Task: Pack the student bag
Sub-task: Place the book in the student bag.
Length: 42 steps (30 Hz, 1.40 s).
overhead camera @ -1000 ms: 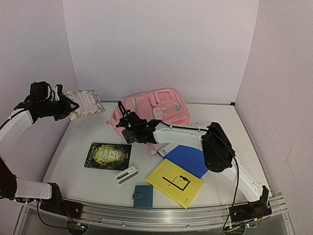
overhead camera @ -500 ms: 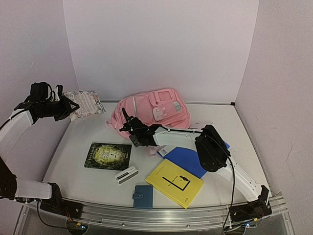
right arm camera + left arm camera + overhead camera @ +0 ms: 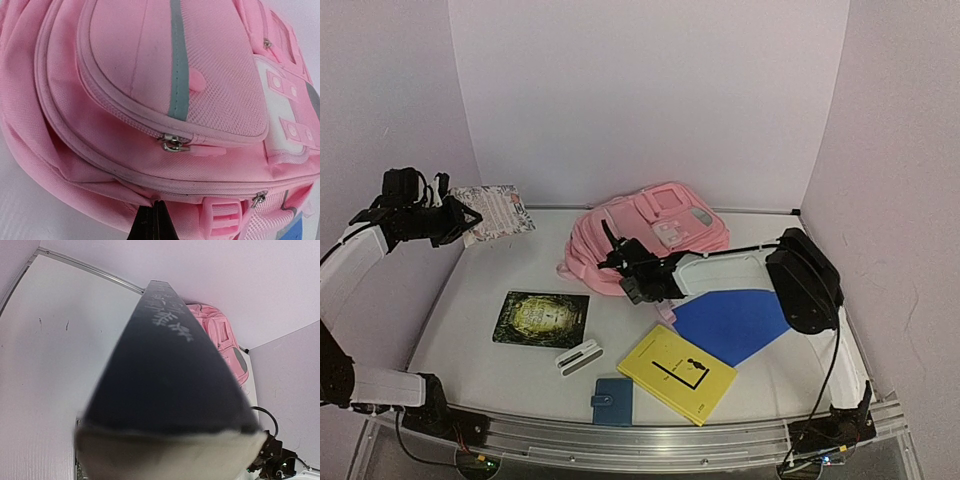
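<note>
Student bag at the bench's 12 o'clock, a gripper on either side of the scene.

From above, the student bag [image 3: 660,215] lies flat on the bench [image 3: 480,290]; the right gripper [image 3: 625,268] meets its 7 o'clock edge. At 10 o'clock the left gripper [image 3: 460,218] pinches a patterned book [image 3: 500,208] in the air. In the left wrist view, that book's dark cover [image 3: 165,385] fills the middle of the frame, with the bag [image 3: 225,340] beyond at 2 o'clock. In the right wrist view, the gripper [image 3: 152,225] is pressed together at the bag's [image 3: 150,100] lower seam; I cannot tell whether fabric is caught. The pocket zip [image 3: 172,144] is drawn closed, hiding the contents.
</note>
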Each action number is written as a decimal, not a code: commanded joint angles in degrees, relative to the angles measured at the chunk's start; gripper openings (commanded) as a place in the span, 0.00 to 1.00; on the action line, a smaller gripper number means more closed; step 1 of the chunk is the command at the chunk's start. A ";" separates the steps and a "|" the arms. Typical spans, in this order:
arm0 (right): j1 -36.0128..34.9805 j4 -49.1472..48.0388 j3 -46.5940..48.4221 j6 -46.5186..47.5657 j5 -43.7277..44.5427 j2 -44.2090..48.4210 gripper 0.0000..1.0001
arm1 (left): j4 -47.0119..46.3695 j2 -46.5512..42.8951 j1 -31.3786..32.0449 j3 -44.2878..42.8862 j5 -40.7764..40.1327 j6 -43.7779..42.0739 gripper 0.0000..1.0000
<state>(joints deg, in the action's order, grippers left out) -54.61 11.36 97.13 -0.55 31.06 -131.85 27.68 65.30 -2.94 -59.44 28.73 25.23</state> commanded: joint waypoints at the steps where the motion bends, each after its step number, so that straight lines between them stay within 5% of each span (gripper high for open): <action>1: 0.89 -2.92 -9.69 -1.31 3.78 12.40 0.00 | -4.30 -0.74 0.03 -0.77 1.57 -1.59 0.00; 11: 0.32 -3.14 -30.85 -8.33 0.90 26.80 0.01 | -4.81 -0.56 -0.01 -0.54 3.01 -1.56 0.00; 13: -0.32 -3.13 -31.85 -9.00 -0.57 28.89 0.17 | -4.91 -0.34 0.03 -0.52 3.43 -1.50 0.00; 16: -3.11 -3.10 -30.37 -8.79 -1.78 30.09 0.57 | -4.93 0.16 0.01 -0.55 3.82 -1.50 0.00; 20: -5.45 -3.18 -25.99 -8.65 -4.12 28.78 0.73 | -4.97 0.41 -0.01 -0.48 4.04 -1.60 0.00; 31: -5.98 -3.45 -15.69 -5.78 -6.18 15.63 0.54 | -4.86 -0.32 0.02 -0.28 4.53 -1.94 0.00; 42: -5.81 -3.07 -11.51 -5.25 0.91 8.64 0.41 | -5.31 -0.12 0.00 -0.09 6.02 -1.59 0.00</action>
<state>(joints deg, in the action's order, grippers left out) -60.75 8.43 82.30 -6.05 27.46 -121.68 27.64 66.57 -2.94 -58.49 31.93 24.84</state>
